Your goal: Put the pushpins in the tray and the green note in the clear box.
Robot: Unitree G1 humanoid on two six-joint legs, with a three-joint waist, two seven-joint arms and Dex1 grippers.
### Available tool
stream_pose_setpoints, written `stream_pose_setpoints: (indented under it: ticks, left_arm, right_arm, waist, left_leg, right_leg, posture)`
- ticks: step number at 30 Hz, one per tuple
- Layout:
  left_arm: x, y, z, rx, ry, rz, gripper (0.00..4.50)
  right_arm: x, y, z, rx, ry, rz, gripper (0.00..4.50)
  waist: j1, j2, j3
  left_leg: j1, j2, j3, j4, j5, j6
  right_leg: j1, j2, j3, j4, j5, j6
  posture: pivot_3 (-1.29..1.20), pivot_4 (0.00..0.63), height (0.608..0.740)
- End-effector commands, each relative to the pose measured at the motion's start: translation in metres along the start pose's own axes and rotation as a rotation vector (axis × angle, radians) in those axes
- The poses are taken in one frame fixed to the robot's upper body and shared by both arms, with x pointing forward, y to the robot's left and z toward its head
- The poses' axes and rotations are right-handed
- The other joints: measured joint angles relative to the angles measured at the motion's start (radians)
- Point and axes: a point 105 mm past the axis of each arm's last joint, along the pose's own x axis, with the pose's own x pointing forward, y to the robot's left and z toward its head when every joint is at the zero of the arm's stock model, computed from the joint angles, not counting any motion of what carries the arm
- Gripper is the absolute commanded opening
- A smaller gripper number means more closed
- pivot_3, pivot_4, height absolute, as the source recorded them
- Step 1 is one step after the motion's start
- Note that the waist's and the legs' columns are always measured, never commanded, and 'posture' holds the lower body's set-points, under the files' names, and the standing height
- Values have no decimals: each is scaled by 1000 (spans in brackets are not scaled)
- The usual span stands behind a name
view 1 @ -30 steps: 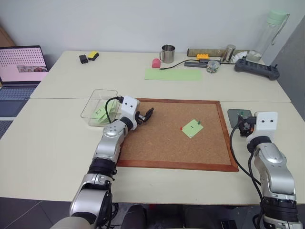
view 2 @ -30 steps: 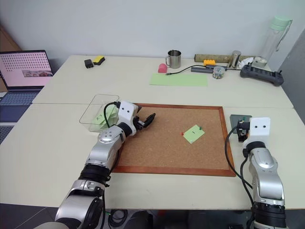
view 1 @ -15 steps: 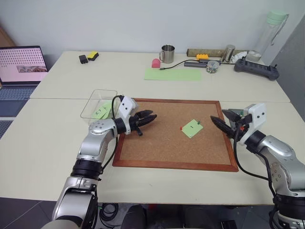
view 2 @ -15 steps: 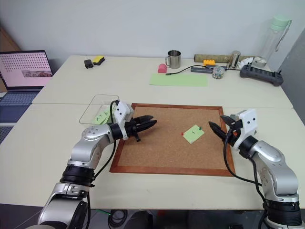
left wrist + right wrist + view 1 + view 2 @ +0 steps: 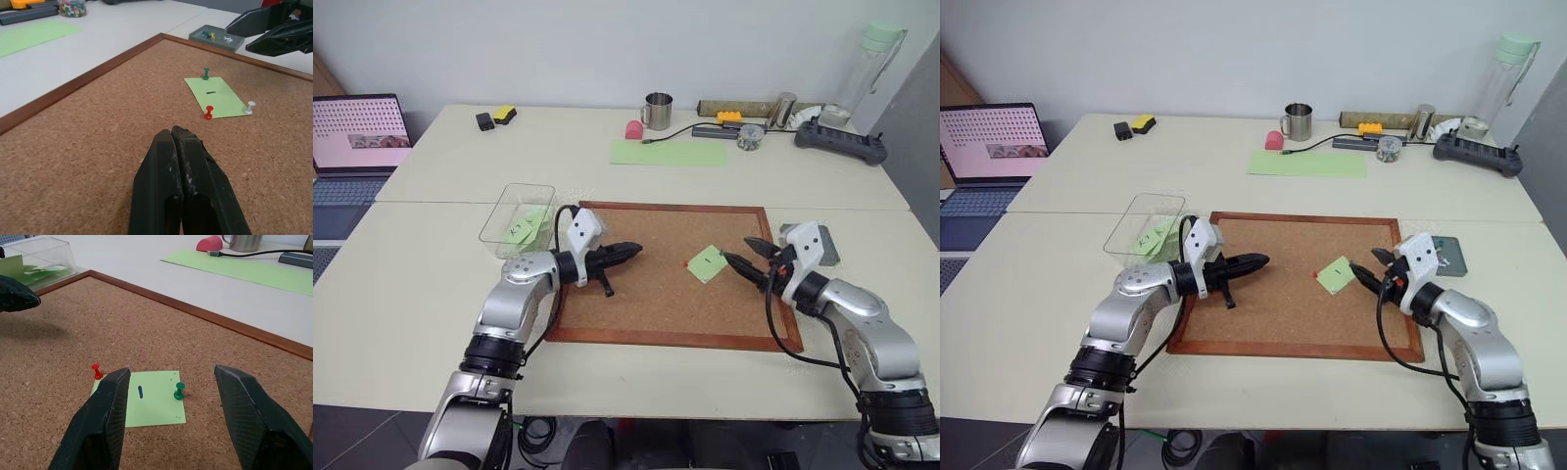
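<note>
The green note (image 5: 707,262) lies on the corkboard, with a red pushpin (image 5: 687,262) at its left corner and a green pushpin (image 5: 179,391) near its far edge. A white pin (image 5: 250,106) sits at another corner. My right gripper (image 5: 737,250) is open just right of the note, and its fingers (image 5: 107,426) frame the note without touching it. My left gripper (image 5: 631,250) is shut and empty over the board's left part, pointing toward the note. The tray (image 5: 813,243) sits right of the board with several pins in it. The clear box (image 5: 517,219) stands left of the board.
The corkboard (image 5: 636,304) has a raised wooden frame. Green notes lie in the clear box. At the back of the table are a large pale-green sheet (image 5: 668,152), a metal mug (image 5: 657,110), a controller (image 5: 840,142) and a bottle (image 5: 871,59). A laptop (image 5: 357,132) is far left.
My left gripper has shut and swung from beside the clear box to point right across the board. My right gripper has swung left from over the tray to the note's right edge.
</note>
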Motion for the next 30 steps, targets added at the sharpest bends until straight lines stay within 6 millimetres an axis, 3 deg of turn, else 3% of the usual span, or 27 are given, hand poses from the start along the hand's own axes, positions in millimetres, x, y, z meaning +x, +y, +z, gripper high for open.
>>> stream_pose_setpoints:
  ticks: [1,9,22,30]
  left_arm:
    - [6,-10,-10,21,38,-41,59]
    - [10,-16,-48,2,171,-57,59]
    - [10,-15,-48,7,186,-52,59]
    - [9,-16,-43,10,179,-54,0]
  right_arm:
    - [5,0,9,-36,-35,-7,2833]
    - [17,1,1,-44,-6,-10,2833]
    - [37,-7,-13,-11,40,-25,2833]
    - [41,-8,-13,2,29,-24,1435]
  waist:
    - [0,0,0]
    - [0,0,0]
    - [1,1,-1]
    - [1,1,-1]
  left_leg:
    - [0,0,0,0,0,0]
    - [0,0,0,1,0,0]
    - [1,0,-1,3,0,0]
    - [1,0,-1,5,0,0]
  right_leg:
    - [0,0,0,0,0,0]
    - [0,0,0,1,0,0]
    - [1,0,0,3,0,0]
    - [1,0,0,4,0,0]
  posture:
    - [0,150,740]
    - [0,150,740]
    - [0,150,740]
    - [0,150,740]
